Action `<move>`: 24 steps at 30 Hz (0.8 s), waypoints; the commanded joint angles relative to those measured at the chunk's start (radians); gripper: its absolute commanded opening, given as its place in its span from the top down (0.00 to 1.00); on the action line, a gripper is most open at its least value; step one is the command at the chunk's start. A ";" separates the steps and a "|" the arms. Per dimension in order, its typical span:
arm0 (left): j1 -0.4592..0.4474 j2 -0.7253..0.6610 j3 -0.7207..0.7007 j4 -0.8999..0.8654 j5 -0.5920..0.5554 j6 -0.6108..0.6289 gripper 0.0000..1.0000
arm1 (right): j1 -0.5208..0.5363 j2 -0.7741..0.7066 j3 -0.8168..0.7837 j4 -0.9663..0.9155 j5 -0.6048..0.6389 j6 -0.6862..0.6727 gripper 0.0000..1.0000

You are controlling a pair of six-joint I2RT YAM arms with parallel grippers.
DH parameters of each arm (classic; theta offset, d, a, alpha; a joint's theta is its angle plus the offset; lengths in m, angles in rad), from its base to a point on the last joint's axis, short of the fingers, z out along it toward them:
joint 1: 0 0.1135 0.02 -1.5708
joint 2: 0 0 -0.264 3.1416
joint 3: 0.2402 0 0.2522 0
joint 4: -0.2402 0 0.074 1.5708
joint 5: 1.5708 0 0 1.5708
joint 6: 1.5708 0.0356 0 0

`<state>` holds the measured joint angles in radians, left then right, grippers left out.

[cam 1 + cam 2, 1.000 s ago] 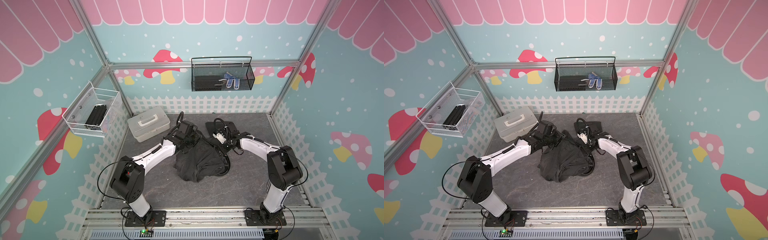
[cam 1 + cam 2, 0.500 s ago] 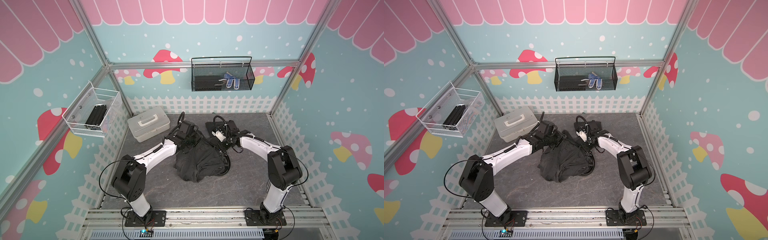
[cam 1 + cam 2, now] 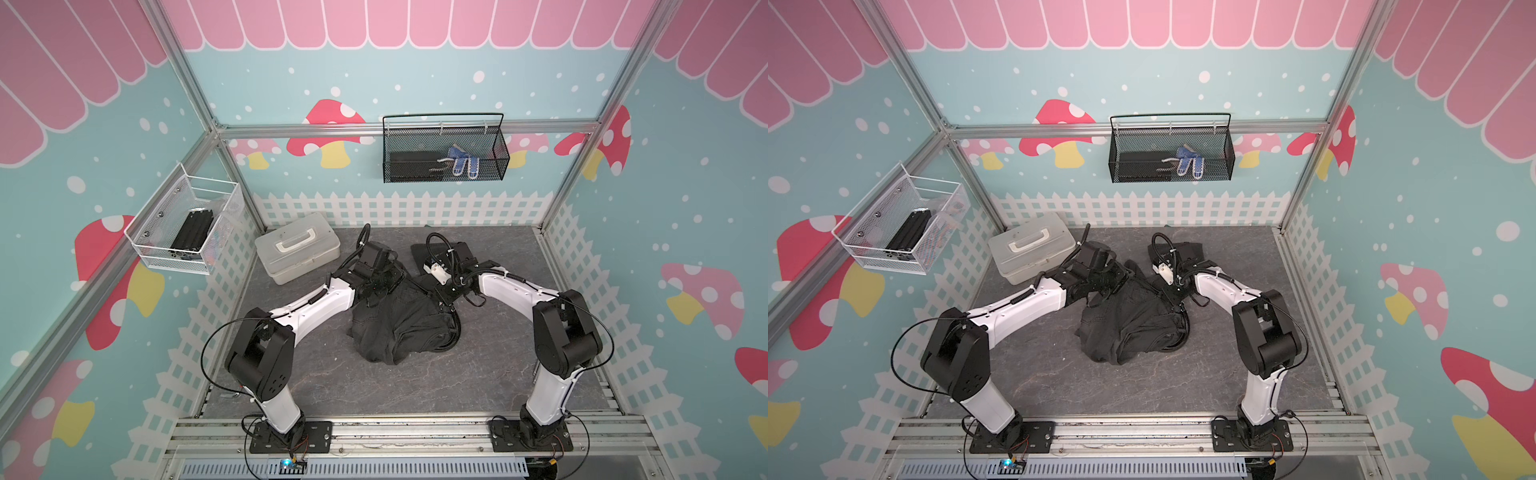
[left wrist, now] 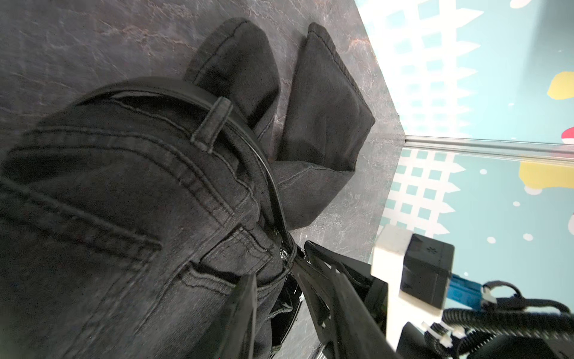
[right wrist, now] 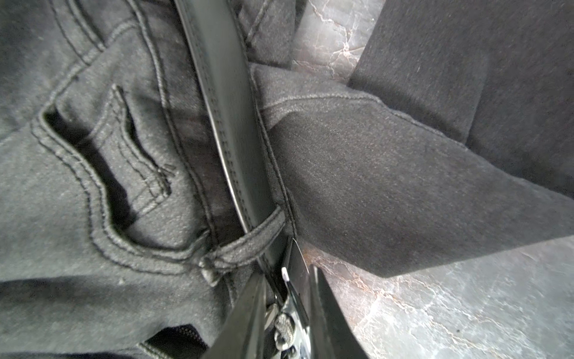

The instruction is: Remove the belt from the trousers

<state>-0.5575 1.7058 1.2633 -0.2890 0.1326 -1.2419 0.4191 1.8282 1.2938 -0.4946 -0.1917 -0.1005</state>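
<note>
I saw trousers (image 3: 399,328) bunched mid-frame, legs pointing up-frame. Belt (image 5: 223,102) ran along waistband, through loop. Right gripper (image 5: 287,276) was closing at belt; left gripper (image 4: 279,264) was part open above trousers.

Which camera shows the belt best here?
The right wrist view: the belt runs close up, stitching visible, under a belt loop. The left wrist view shows it as a thin arc along the waistband. In both top views it barely stands out from the trousers.

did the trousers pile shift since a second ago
No visible shift: in both top views the trousers lie just as far from the white box as before.
</note>
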 commanded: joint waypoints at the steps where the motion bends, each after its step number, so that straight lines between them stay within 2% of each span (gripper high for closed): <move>1: -0.008 0.014 0.027 0.011 0.005 0.010 0.59 | 0.001 0.028 0.014 -0.036 0.011 -0.031 0.77; 12: -0.015 0.035 0.047 0.011 0.007 0.008 0.59 | 0.001 0.021 -0.004 -0.033 0.023 -0.038 0.81; 14: -0.019 0.046 0.053 0.005 0.004 0.002 0.62 | 0.001 0.022 -0.007 -0.032 0.020 -0.036 0.83; 18: -0.024 0.106 0.092 -0.020 0.001 -0.026 0.66 | 0.001 0.025 -0.010 -0.022 0.010 -0.024 0.89; 24: -0.027 0.221 0.187 -0.030 0.035 -0.030 0.67 | 0.000 0.023 -0.009 -0.018 0.005 -0.015 0.90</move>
<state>-0.5766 1.8919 1.4033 -0.2985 0.1524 -1.2537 0.4191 1.8317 1.2938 -0.4866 -0.1806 -0.1143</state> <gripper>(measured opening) 0.328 0.102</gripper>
